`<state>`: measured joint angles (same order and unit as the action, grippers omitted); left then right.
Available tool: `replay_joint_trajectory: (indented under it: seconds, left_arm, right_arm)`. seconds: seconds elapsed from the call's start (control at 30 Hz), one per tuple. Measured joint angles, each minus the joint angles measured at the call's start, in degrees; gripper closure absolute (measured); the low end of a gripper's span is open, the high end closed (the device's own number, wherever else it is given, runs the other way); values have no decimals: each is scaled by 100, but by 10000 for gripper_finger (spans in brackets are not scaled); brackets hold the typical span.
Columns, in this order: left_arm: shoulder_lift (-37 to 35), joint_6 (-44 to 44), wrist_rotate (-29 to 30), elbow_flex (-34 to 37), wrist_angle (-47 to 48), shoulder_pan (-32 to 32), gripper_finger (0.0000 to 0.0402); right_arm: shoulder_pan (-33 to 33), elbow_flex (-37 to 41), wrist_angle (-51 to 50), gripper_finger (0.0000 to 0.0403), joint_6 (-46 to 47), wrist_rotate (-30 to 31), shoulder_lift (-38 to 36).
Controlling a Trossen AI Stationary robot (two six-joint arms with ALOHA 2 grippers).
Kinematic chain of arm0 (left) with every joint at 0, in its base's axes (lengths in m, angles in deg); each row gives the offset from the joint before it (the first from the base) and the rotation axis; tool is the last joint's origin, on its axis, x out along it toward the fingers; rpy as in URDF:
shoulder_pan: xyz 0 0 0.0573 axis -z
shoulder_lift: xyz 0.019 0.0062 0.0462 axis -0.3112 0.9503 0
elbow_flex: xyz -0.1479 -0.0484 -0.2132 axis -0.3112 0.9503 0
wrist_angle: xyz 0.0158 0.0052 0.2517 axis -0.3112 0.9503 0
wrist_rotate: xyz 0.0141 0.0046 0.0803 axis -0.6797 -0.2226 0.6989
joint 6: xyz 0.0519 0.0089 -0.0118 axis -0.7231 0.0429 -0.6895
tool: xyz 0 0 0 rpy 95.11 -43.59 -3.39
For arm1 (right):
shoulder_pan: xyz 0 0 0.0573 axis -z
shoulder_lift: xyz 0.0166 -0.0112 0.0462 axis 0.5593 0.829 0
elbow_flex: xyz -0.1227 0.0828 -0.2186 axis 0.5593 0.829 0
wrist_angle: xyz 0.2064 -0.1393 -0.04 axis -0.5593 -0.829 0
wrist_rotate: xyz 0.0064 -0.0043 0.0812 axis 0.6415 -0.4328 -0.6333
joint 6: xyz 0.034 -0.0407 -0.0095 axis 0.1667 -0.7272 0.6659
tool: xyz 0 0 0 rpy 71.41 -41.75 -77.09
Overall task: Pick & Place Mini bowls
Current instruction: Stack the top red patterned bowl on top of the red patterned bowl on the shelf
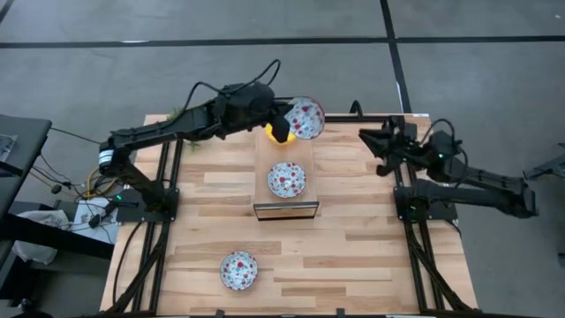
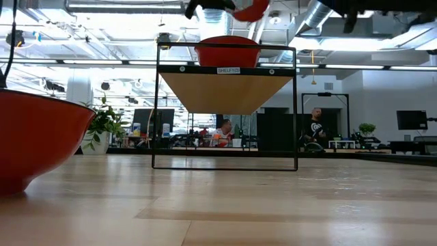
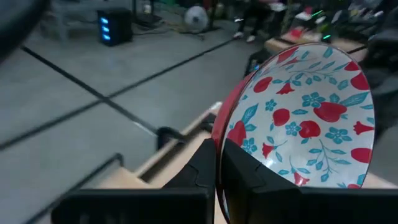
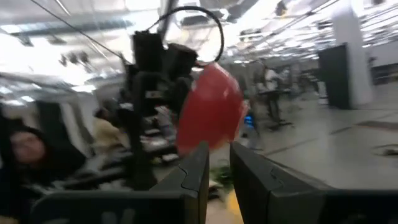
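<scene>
My left gripper (image 1: 287,119) is over the table's far middle, shut on a white mini bowl with a red-and-blue floral pattern (image 1: 305,117), which it holds tipped on edge in the air. Under it a yellow mini bowl (image 1: 278,135) lies on the shelf, partly hidden by the gripper. Another floral bowl (image 1: 286,179) rests on the small shelf (image 1: 284,210). A third (image 1: 239,270) sits on the table near the front edge. My right gripper (image 1: 364,146) hangs at the far right, its fingers a little apart with nothing between them (image 4: 219,168). My left gripper pinches the floral bowl's rim (image 3: 219,146) between its two fingers, one finger on the patterned inside (image 3: 249,177) and one on the red outside (image 3: 202,165). The fingers come nearly level from the table's left. The bowl stands on edge, lifted clear of table and shelf.
The shelf's black wire frame (image 2: 225,102) and wooden top stand in the table's middle. A potted plant (image 2: 102,126) is at the far left corner. Black frame rails (image 1: 168,177) run along the table's left and right sides. People sit in the room beyond.
</scene>
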<state>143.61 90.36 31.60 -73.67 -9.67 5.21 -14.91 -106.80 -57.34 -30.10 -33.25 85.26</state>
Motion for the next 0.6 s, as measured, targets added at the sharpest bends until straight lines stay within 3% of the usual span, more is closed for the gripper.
replay_joint_trajectory:
  seconds: [0.3, 0.6]
  left_arm:
    - [231, -1086, 1129, -44, -308, -4, 394]
    - [305, -1860, 1513, -21, -730, -4, 394]
  right_arm:
    - [0, -1809, -1852, 343, -650, 875, 1394]
    - [0, -3217, -3000, 287, -649, 1056, 2678]
